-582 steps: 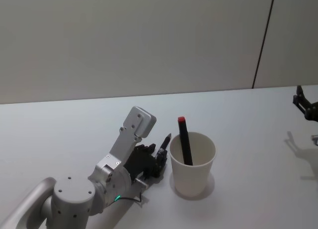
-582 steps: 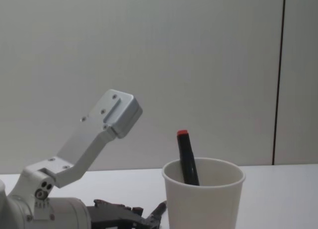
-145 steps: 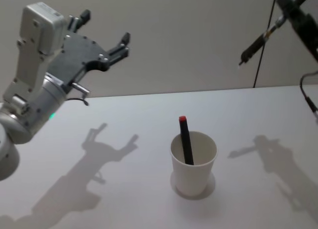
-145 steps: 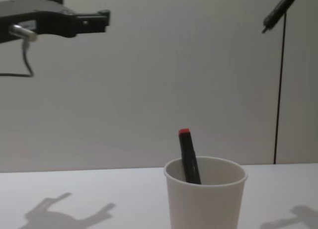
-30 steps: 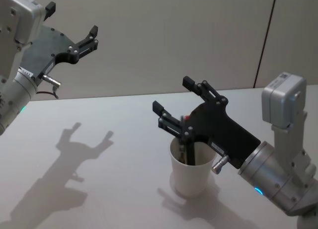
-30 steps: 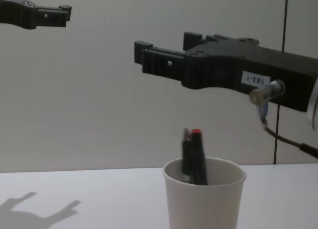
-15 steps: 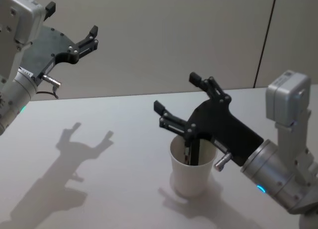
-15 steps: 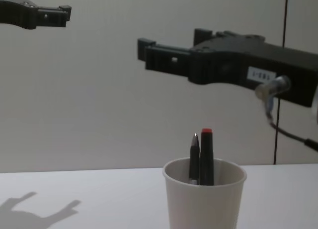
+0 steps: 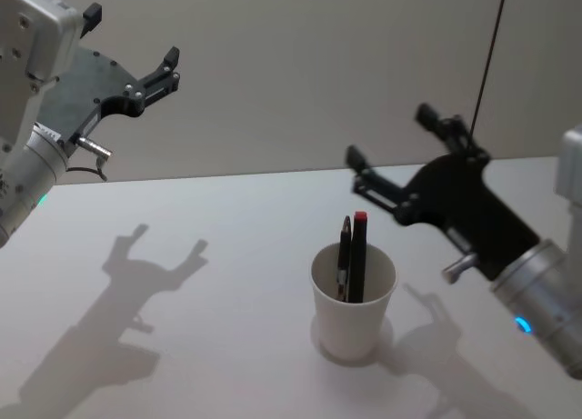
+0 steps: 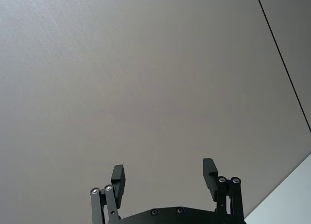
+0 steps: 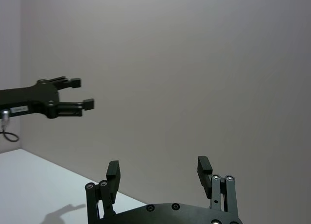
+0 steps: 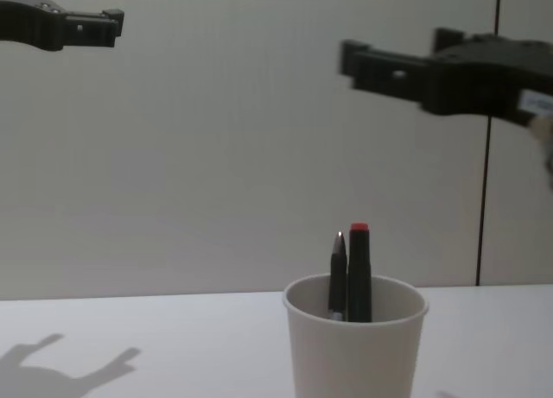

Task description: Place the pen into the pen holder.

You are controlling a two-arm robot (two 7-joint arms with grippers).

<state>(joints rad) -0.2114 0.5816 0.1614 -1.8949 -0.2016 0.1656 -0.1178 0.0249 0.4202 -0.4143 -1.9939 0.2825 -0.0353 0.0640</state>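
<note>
The pen holder (image 9: 353, 321) (image 12: 354, 355), a white paper cup, stands upright on the white table. Inside it the pen (image 9: 345, 257) (image 12: 338, 275), dark with a pointed tip, leans next to a black marker with a red cap (image 9: 359, 254) (image 12: 359, 270). Up and to the right of the cup hangs my right gripper (image 9: 389, 137) (image 12: 393, 51) (image 11: 158, 166), open with nothing between its fingers. Open as well, my left gripper (image 9: 132, 37) (image 10: 164, 170) (image 11: 81, 93) is held high at the far left, away from the cup.
The white table (image 9: 227, 283) lies bare around the cup, with only the grippers' shadows on it. A plain wall (image 9: 300, 74) with a dark vertical seam (image 12: 488, 156) rises behind the table.
My right gripper has drawn back to the right and upward, away from above the cup. The pen has settled upright in the cup beside the red-capped marker. The left arm has risen.
</note>
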